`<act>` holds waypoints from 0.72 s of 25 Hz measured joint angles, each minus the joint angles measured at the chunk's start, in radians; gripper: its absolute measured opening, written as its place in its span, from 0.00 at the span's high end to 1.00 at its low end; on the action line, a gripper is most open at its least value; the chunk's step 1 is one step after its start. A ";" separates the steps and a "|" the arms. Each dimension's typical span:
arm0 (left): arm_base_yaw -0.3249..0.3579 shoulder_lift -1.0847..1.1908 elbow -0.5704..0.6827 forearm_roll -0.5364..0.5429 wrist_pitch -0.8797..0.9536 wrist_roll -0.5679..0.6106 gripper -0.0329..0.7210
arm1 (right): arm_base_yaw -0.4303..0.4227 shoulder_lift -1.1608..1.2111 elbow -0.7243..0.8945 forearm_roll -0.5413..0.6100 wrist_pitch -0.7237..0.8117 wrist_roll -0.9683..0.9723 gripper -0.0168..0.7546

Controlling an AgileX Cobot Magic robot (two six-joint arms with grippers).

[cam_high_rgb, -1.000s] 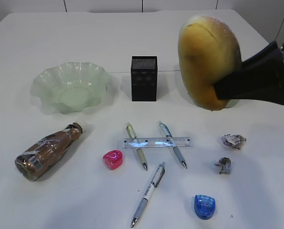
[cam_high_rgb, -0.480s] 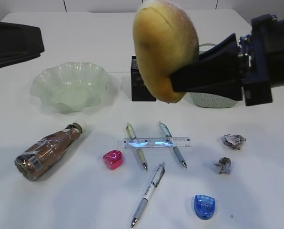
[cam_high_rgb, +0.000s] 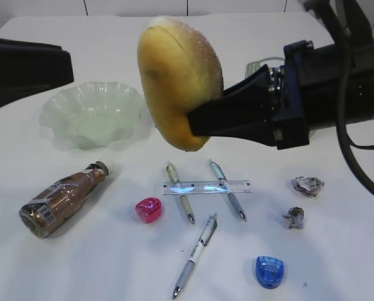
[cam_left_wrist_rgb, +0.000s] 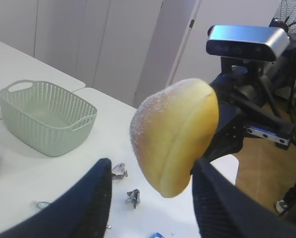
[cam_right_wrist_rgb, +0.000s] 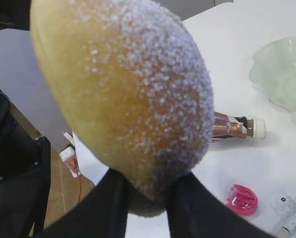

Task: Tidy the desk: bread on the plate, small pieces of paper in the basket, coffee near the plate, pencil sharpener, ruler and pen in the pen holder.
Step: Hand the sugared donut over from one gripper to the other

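My right gripper [cam_high_rgb: 196, 122] is shut on the bread [cam_high_rgb: 181, 81], a golden bun with a sugary top held in the air above the desk [cam_high_rgb: 337, 251], just right of the plate [cam_high_rgb: 93, 113]. In the right wrist view the bun [cam_right_wrist_rgb: 123, 99] fills the upper left and middle of the frame, pinched at its lower end. My left gripper [cam_left_wrist_rgb: 152, 168] stands open and empty, facing the bread [cam_left_wrist_rgb: 175, 136]. The coffee [cam_high_rgb: 61, 200] lies on its side. A ruler [cam_high_rgb: 206, 187] rests across two pens [cam_high_rgb: 179, 199]. A pink pencil sharpener [cam_high_rgb: 149, 209] and a blue one [cam_high_rgb: 268, 271] lie in front. The bread hides the pen holder.
The basket [cam_left_wrist_rgb: 48, 119] stands at the back right, mostly behind my right arm in the exterior view. Two crumpled paper pieces [cam_high_rgb: 307, 185] [cam_high_rgb: 294, 217] lie at the right. A third pen [cam_high_rgb: 195, 256] lies near the front edge. My left arm [cam_high_rgb: 24, 69] hangs over the back left.
My right gripper has carried the bread leftward, from in front of the basket past the pen holder toward the plate. My left gripper has come in from the left edge.
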 joint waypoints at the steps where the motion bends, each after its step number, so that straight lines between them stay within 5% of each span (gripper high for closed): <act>1: 0.000 0.015 0.000 -0.016 0.012 0.015 0.45 | 0.000 0.000 0.000 0.000 0.000 0.000 0.75; 6: -0.018 0.103 -0.066 -0.028 0.064 0.045 0.41 | 0.000 0.002 0.000 0.002 -0.002 -0.004 0.75; 18: -0.192 0.267 -0.199 -0.002 0.065 0.069 0.36 | 0.000 0.004 0.002 0.009 -0.013 -0.009 0.75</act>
